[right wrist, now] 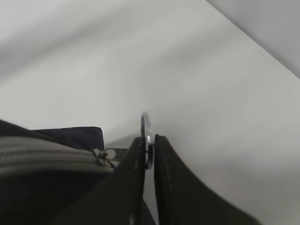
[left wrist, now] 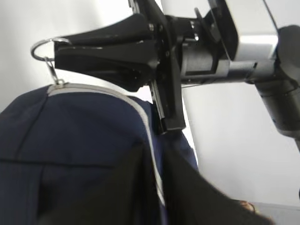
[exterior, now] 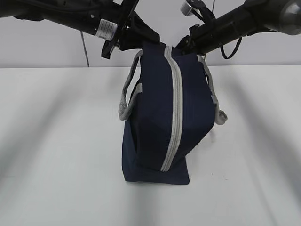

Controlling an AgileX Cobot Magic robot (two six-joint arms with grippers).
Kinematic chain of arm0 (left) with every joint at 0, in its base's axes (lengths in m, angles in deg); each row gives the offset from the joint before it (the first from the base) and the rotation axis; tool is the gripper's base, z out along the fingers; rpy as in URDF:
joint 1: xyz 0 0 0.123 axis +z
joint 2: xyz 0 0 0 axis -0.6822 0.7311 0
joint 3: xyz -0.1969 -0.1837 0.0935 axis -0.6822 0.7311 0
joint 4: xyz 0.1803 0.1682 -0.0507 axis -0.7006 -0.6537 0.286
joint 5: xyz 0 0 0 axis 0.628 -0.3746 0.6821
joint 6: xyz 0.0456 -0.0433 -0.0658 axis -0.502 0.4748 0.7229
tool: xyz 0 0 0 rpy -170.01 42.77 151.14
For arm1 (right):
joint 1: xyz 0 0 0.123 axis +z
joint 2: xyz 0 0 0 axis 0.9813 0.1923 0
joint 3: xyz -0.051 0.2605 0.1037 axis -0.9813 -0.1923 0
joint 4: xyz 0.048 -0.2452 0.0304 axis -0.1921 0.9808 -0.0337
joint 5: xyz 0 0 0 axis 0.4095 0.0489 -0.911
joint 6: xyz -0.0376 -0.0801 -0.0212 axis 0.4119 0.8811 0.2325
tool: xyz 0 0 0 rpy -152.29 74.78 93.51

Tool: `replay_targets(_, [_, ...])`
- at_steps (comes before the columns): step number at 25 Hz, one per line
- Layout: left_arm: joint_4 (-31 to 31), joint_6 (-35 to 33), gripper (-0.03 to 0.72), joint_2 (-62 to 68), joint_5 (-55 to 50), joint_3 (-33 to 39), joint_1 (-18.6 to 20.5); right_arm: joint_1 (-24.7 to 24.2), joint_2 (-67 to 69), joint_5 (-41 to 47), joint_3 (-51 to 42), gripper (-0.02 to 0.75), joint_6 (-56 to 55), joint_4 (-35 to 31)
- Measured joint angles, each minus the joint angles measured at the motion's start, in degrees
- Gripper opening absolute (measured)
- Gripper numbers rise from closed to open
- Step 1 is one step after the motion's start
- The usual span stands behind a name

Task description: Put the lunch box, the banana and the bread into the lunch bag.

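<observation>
- While both arms meet above it, the navy lunch bag (exterior: 162, 117) stands upright at the centre of the exterior view on the white table (exterior: 56, 155), its grey zipper (exterior: 173, 108) running shut down the face turned to the camera.
- Grey webbing handles (exterior: 128, 94) hang loose down either side of the bag — one at the left, one at the right.
- At the top end of the zipper a metal ring pull (right wrist: 146, 136) stands on edge; in the right wrist view the right gripper (right wrist: 149, 154) has its two dark fingers pressed narrow on that ring, with only its upper arc showing above them.
- From the left wrist view the same ring (left wrist: 43, 49) sticks out at the upper left of the frame, at the tips of the right gripper's black fingers, linked by a small tab to the grey zipper band below.
- The left gripper (left wrist: 157, 178) sits at the bottom of its own view, its fingers close together over the navy fabric beside the zipper band — whether they actually pinch cloth I cannot tell.
- In the exterior view both black arms come in from the upper corners and meet at the bag's top edge.
- Lunch box, banana and bread are not visible in any view.
</observation>
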Motion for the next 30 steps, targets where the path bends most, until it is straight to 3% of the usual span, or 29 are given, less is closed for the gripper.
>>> replay_targets(2, [-1.70, 0.11, 0.309, -0.70, -0.46, -0.12, 0.00, -0.32, 0.20, 0.50, 0.75, 0.129, -0.28, -0.95])
replay_targets(4, [-3.53, 0.40, 0.498, -1.21, -1.03, -0.49, 0.00, -0.55, 0.28, 0.98, 2.03, 0.295, -2.08, -1.38])
replay_targets(7, [-5.22, 0.79, 0.614, -1.34, -1.99, -0.54, 0.62, -0.55, 0.28, 1.65, 4.30, 0.465, -6.92, -2.32])
replay_targets(11, [-8.37, 1.17, 0.627, -1.84, -2.81, -0.54, 2.03, -0.78, 0.28, 6.00, 8.36, 0.517, -10.69, -2.57])
replay_targets(18, [-27.39, 8.47, 0.612, -6.14, -4.07, -0.54, 2.26, -1.65, 0.28, 7.16, 14.41, 0.524, -30.31, -1.09])
replay_targets(25, [-43.97, 16.09, 0.594, -12.93, -6.32, -0.54, 2.26, -1.65, -1.76, 7.52, 14.49, 0.524, -53.94, 13.89])
replay_targets(30, [-57.03, 22.24, 0.592, -16.41, -11.45, -0.54, 1.90, -1.16, -8.77, 7.77, 9.73, 0.524, -64.12, 24.77])
